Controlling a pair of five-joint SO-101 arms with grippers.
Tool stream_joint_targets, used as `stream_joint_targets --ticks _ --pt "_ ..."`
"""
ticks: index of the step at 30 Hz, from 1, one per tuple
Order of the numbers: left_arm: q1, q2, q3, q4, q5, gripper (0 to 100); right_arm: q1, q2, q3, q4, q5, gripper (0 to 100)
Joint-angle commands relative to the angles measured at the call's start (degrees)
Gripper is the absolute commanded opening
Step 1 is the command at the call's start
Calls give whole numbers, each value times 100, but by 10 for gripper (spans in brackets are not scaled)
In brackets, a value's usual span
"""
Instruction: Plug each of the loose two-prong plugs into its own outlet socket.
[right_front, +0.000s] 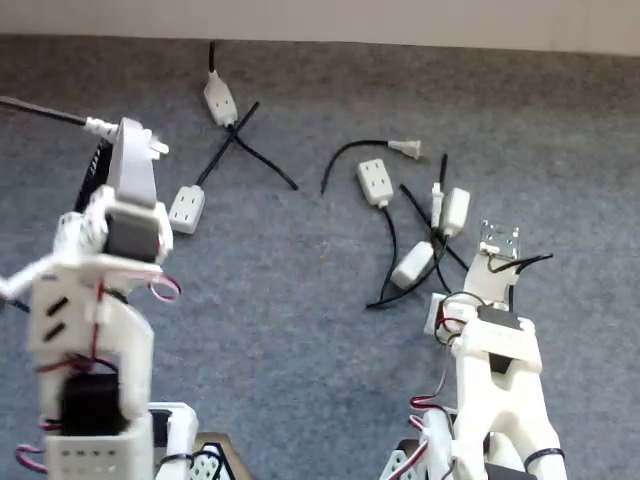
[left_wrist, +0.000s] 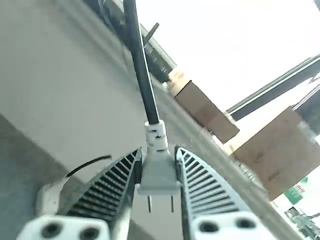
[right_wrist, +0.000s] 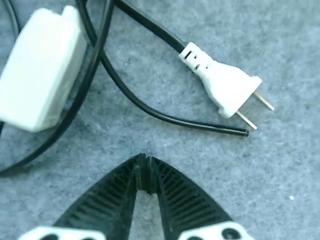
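My left gripper (left_wrist: 156, 197) is shut on a white two-prong plug (left_wrist: 157, 167), raised off the carpet, prongs pointing back toward the wrist and its black cord (left_wrist: 141, 75) running away. In the high view this plug (right_front: 150, 146) sits at the left arm's tip, above a white outlet block (right_front: 187, 208). My right gripper (right_wrist: 145, 172) is shut with nothing in it, just short of a loose white plug (right_wrist: 225, 85) lying on the carpet beside a white outlet block (right_wrist: 40, 70). The right gripper (right_front: 497, 245) stands at the right in the high view, next to that block (right_front: 455, 211).
More sockets lie on the grey carpet: one at the back (right_front: 220, 100), one in the middle (right_front: 375, 180) and one nearer the right arm (right_front: 413, 263). Another loose plug (right_front: 405, 150) lies behind the middle one. Black cords (right_front: 240, 145) cross between them.
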Motion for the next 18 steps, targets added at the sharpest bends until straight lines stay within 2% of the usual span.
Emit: stream_joint_targets --ticks 1,4,5,12,18 --pt "13 -1446 2651 -3657 35 11 -66 4 -13 -92 70 9" --pt "84 -2167 3960 -5257 9 11 -66 4 -13 -92 70 9" --pt "75 -2273 3952 -5512 0 9 -66 4 -13 -92 70 9" --pt "-541 -2114 3925 -5213 9 7 -75 4 -13 -84 70 9" --pt "-505 -2141 3925 -3473 9 7 -84 4 -22 -84 70 9"
